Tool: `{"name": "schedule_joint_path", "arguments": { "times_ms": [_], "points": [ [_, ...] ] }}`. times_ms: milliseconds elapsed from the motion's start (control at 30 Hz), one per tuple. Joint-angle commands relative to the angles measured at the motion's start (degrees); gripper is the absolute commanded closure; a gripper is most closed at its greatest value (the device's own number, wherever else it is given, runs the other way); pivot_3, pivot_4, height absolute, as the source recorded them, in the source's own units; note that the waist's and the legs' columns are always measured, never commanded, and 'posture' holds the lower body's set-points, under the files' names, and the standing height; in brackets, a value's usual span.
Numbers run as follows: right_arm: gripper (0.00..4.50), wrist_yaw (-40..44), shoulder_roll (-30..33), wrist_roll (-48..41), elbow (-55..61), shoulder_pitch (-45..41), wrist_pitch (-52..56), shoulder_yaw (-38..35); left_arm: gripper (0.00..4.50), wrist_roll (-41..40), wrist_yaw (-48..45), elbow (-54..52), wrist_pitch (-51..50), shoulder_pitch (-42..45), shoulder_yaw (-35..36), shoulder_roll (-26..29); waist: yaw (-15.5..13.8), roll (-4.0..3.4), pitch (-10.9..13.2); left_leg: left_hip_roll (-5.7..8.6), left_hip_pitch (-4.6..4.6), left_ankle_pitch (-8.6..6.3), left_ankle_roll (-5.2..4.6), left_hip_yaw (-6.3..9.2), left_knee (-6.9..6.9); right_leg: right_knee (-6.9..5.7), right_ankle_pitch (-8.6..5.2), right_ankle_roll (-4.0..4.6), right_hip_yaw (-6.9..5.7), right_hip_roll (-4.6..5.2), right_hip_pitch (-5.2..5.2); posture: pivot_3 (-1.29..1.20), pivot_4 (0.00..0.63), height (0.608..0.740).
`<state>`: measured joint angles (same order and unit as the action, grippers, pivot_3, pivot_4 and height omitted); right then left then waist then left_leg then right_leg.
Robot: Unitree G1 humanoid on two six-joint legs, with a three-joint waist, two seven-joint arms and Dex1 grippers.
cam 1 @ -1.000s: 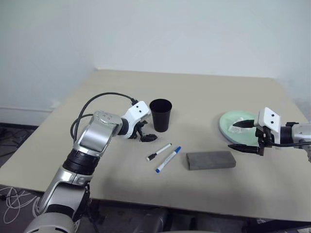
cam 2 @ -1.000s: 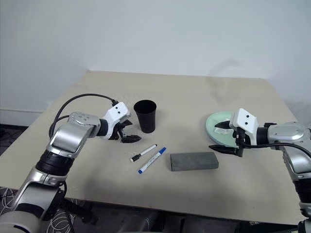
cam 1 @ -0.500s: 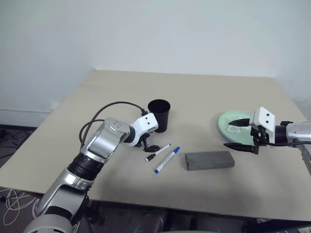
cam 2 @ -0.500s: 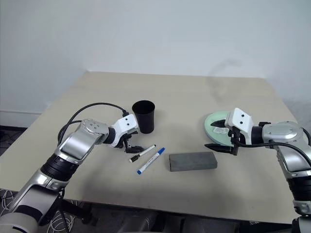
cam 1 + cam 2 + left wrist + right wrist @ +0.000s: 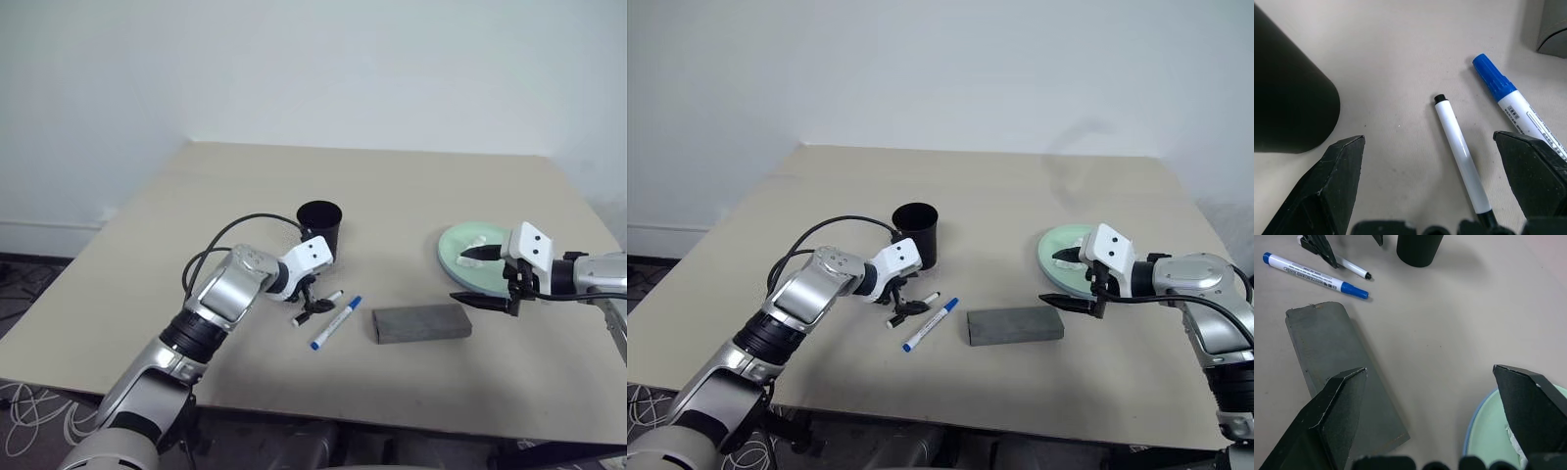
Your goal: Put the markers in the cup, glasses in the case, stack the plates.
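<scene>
My left claw (image 5: 1425, 186) stands wide over the beige matte table (image 5: 411, 196), its black wedge fingers (image 5: 1327, 191) straddling the slim white marker with the black cap (image 5: 1459, 147) without touching it. Behind it stands the black tapered plastic cup (image 5: 320, 226). Next lies the white marker with the blue cap (image 5: 335, 322), its small barrel print too fine to read. Then the flat matte grey rectangular case (image 5: 421, 322), shut. My right claw (image 5: 485, 279) gapes wide and empty, by the mint green round plate (image 5: 458, 257), stacked on a light blue one with crumpled white stuff on top.
</scene>
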<state>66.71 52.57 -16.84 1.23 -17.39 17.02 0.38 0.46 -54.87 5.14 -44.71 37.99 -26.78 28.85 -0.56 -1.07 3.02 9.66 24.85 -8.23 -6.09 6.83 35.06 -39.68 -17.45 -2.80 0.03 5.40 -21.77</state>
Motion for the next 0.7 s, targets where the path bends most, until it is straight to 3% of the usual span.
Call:
{"name": "schedule_joint_path", "arguments": {
  "times_ms": [33,333,700],
  "points": [
    [0.0,-0.22,-0.06,-0.61,1.85,-0.45,-0.9,-1.78,0.56,0.95,0.24,-0.04,0.08,2.13,-0.72,-0.53,0.0,0.0,0.0,0.0,0.0,0.0,0.0,0.0,0.0,0.0,0.0,0.0,0.0,0.0,0.0,0.0,0.0,0.722],
    [0.0,0.43,0.32,-0.78,2.04,-0.46,-0.81,-1.81,3.71,1.38,-0.63,-0.27,-1.86,1.18,-2.76,-0.46,0.01,0.0,0.0,-0.03,-0.01,0.0,0.0,0.0,-0.01,0.0,-0.03,-0.04,0.03,-0.04,0.0,0.0,0.0,0.722],
    [0.0,0.45,0.13,-0.55,2.35,-0.87,-0.65,-1.38,3.71,1.33,-0.96,-0.94,-2.37,0.69,-2.81,0.38,0.01,0.0,0.0,-0.03,-0.07,0.0,0.0,0.0,-0.02,0.0,-0.06,-0.08,0.15,-0.09,0.01,0.0,0.0,0.722]
  ]
}}
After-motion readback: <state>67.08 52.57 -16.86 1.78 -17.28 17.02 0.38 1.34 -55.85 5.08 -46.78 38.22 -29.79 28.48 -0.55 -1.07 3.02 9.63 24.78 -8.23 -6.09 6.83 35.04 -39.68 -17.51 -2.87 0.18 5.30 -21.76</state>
